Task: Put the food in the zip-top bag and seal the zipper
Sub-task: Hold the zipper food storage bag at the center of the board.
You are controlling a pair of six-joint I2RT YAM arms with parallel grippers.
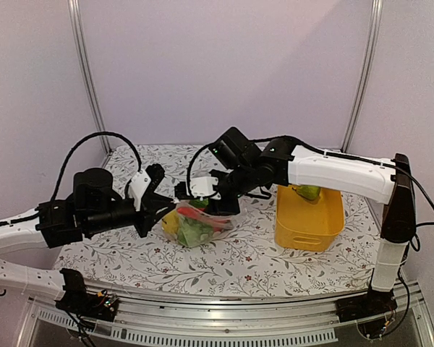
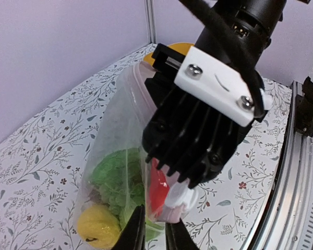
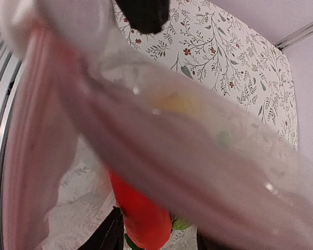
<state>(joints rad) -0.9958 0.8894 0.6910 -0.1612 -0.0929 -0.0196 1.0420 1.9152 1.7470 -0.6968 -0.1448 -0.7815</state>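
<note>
The clear, crinkly plastic zip-top bag (image 1: 195,228) sits a little left of the middle of the desk (image 1: 260,267), which is covered in a leaf-and-flower print, and it lies nearer the front edge than the back. It is partly raised between the two arms. Through its glossy film show a round yellow plastic fruit (image 2: 96,226) at the low end, a mass of green plastic pieces (image 2: 112,177) above that, and a long red-orange plastic carrot (image 3: 141,216) standing steeply along one side. The right end effector (image 3: 157,235) comes down onto the upper part of the bag from the right. In its wrist view its two fingers stand well apart, with the carrot and a blurred sweep of bag film in the space between them and no clear clamp on either. The left end effector (image 2: 155,224) reaches in from the left at the bag's near side. Its fingers are drawn narrow, with only a slit between the tips, and they lie right against the wrinkled plastic. I cannot tell whether they actually pinch the film. The seal strip along the bag's mouth cannot be made out. Toward the right edge of the desk stands a yellow plastic basket (image 1: 304,235), well apart from the bag, with a green plastic pear (image 1: 309,192) resting inside it against the far wall.
</note>
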